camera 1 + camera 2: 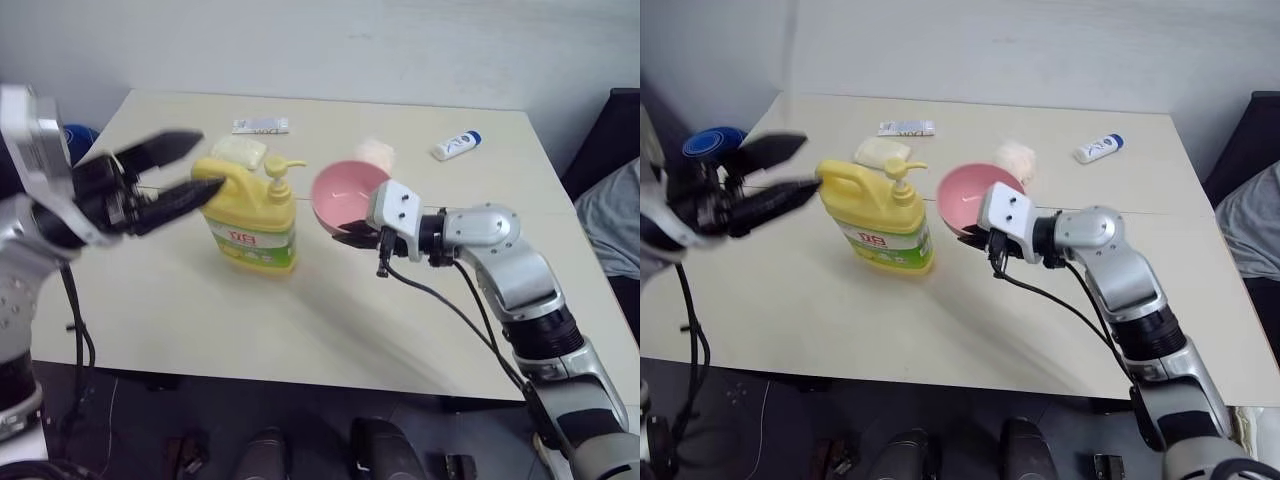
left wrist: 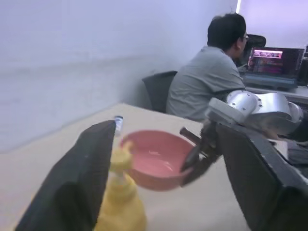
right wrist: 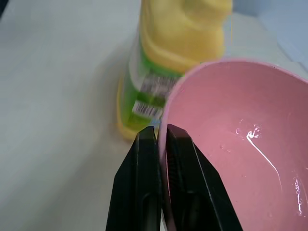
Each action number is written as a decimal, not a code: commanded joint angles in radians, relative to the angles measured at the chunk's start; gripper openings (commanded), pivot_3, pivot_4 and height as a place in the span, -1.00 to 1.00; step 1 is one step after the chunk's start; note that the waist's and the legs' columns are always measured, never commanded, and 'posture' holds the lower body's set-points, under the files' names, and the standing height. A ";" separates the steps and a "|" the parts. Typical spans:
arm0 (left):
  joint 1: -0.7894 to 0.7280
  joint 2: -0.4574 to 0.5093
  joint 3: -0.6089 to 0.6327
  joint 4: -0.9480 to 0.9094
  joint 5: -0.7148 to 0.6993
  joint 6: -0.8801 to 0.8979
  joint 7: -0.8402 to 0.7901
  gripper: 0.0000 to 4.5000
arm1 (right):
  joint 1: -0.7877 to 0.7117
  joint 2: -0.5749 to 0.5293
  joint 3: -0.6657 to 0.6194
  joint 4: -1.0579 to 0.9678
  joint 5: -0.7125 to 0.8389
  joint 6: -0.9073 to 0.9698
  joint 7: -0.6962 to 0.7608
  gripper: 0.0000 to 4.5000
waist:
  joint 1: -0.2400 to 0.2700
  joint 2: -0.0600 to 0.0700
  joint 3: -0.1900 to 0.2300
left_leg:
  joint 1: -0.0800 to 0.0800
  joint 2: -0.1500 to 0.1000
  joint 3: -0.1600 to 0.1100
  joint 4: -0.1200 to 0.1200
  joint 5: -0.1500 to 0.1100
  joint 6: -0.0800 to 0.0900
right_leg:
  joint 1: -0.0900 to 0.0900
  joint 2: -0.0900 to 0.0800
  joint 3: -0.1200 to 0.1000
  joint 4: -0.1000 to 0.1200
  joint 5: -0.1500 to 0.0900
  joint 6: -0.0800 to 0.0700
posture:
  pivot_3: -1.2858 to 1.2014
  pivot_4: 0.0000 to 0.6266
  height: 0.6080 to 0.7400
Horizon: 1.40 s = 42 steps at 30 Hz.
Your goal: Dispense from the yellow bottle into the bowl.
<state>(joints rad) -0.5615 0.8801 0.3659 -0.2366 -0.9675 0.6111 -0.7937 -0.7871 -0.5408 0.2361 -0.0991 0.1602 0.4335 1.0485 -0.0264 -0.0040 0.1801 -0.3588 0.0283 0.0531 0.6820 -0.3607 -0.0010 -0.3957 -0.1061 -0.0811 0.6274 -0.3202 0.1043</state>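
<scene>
Bottle [image 1: 252, 218] stands upright on the table [image 1: 300, 310], pump up, just left of the bowl [image 1: 345, 193] that the right gripper [image 3: 161, 139] clamps by its rim, while the nearer left gripper [image 1: 190, 170], fingers apart, hovers beside the handle.

A pale beige desk [image 1: 300, 320] carries a few stray things. A small white-and-blue tube [image 1: 456, 145] lies near the far right corner. A flat white sachet [image 1: 260, 126] (its print too small to read) lies at the far edge. Between them rests a white fluffy puff [image 1: 376, 153]. Beyond the desk a person [image 2: 207, 82] in a grey shirt faces a lit screen [image 2: 274, 61].
</scene>
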 commanded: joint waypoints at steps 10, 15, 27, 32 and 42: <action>-0.339 -0.136 -0.310 0.348 0.395 -0.130 -0.040 -0.98 | -0.238 0.058 0.030 0.140 0.027 0.036 0.065 -1.00 | -0.004 -0.001 0.001 | -0.012 -0.001 0.003 0.003 0.001 -0.001 | -0.013 0.006 0.000 0.002 0.001 0.002 | 0.03 -0.52 1.00; -0.359 -0.201 -0.328 0.380 0.433 -0.148 -0.076 -0.98 | -0.268 0.073 0.036 0.166 0.021 0.039 0.082 -1.00 | -0.008 -0.001 0.001 | -0.013 0.000 0.006 0.003 0.002 -0.001 | -0.016 0.007 0.000 0.004 0.001 0.002 | 0.03 -0.52 1.00; -0.399 -0.267 -0.292 0.422 0.477 -0.198 -0.098 -0.98 | -0.271 0.088 0.049 0.173 0.015 0.066 0.097 -1.00 | -0.004 -0.001 0.001 | -0.013 0.001 0.006 0.010 0.002 -0.001 | -0.016 0.005 0.002 0.010 0.001 0.002 | 0.03 -0.52 1.00; -0.422 -0.281 -0.254 0.405 0.436 -0.185 -0.117 -0.98 | -0.259 0.084 0.050 0.173 0.012 0.073 0.095 -1.00 | -0.005 -0.001 0.001 | -0.013 0.001 0.006 0.010 0.002 -0.001 | -0.017 0.006 0.002 0.011 0.001 0.002 | 0.03 -0.52 1.00; -0.355 -0.221 -0.293 0.316 0.448 -0.070 -0.179 -0.98 | -0.249 0.056 0.044 0.109 0.024 0.130 0.101 -1.00 | -0.006 -0.001 0.001 | -0.013 0.002 0.005 0.010 0.002 -0.001 | -0.017 0.005 0.003 0.012 0.001 0.002 | 0.03 -0.52 1.00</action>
<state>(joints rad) -0.9249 0.6483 0.0736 0.1159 -0.5234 0.5312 -0.9745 -1.0317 -0.4758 0.2958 0.0652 0.1680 0.5556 1.1471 -0.0319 -0.0054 0.1810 -0.3722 0.0303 0.0585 0.6925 -0.3590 -0.0024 -0.4129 -0.1007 -0.0784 0.6398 -0.3194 0.1058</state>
